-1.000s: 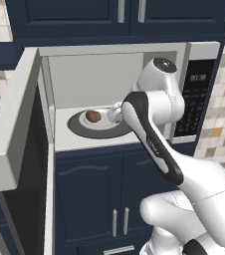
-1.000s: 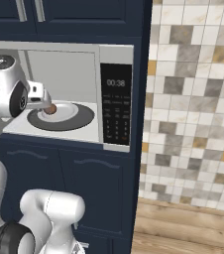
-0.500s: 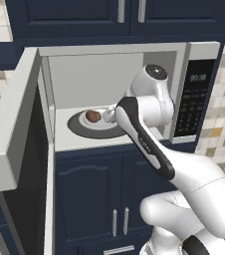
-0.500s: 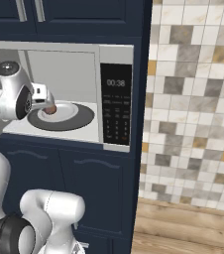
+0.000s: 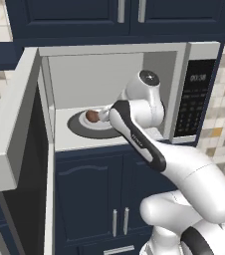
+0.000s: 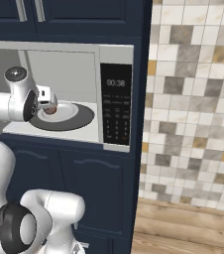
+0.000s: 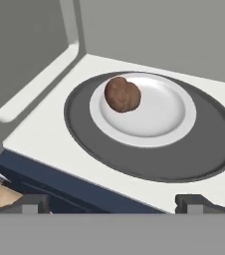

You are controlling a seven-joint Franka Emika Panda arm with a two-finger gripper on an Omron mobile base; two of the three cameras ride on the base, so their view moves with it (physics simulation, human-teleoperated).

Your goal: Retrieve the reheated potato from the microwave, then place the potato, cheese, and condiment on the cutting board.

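The claw point(image 7: 112, 201) is being held wide apart, nothing gripped, at the mouth of the microwave point(image 5: 134, 94), its two fingertips point(image 7: 32, 203) being seen at the bottom edge of the hand view. The spread is judged to be kept so the jaws can be passed either side of the potato point(image 7: 122, 94). In the hand view the potato is lying at about 12 o'clock from the claw, apart from it, toward 10 o'clock on a white plate point(image 7: 164, 117). The plate is being carried on the dark turntable point(image 7: 204, 154), where reheating would have been done. In the left base view the door point(image 5: 10, 129) is being held swung open at 9 o'clock, so the cavity is being left reachable.
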